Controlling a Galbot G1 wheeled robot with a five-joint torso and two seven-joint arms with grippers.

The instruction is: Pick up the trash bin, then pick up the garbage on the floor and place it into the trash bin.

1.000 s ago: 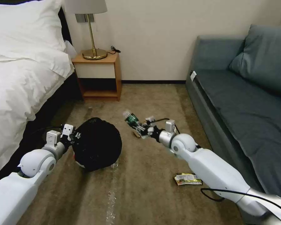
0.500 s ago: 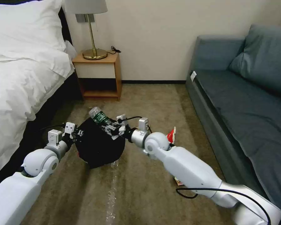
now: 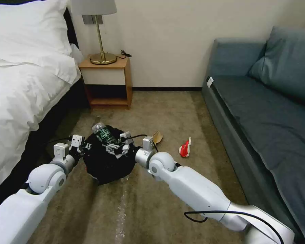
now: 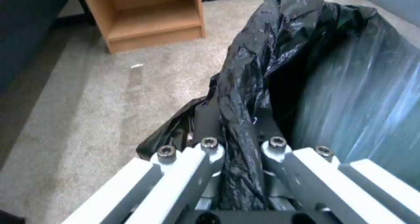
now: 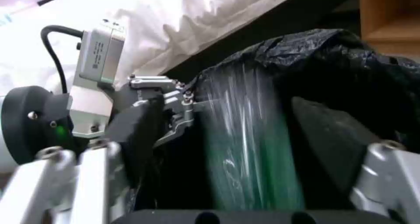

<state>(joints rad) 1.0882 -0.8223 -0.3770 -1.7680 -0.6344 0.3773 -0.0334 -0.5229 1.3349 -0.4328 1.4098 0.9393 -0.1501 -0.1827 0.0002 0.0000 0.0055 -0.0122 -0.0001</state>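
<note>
Bottle (image 3: 102, 132) in right end effector (image 3: 112, 146) above trash bin (image 3: 106, 164)

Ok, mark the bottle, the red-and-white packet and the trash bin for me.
bottle (image 3: 102, 131): head view, on its green label.
red-and-white packet (image 3: 184, 149): head view, on its red face.
trash bin (image 3: 106, 166): head view, on the black liner draping it.

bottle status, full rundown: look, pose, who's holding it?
The bottle is clear plastic with a green label, base end pointing up toward the nightstand side, lying tilted. The right gripper is opening around its lower end and letting it go above the black-lined trash bin, off the carpet. In the right wrist view it appears as a green-tinted streak between the fingers. Contents cannot be told.
</note>
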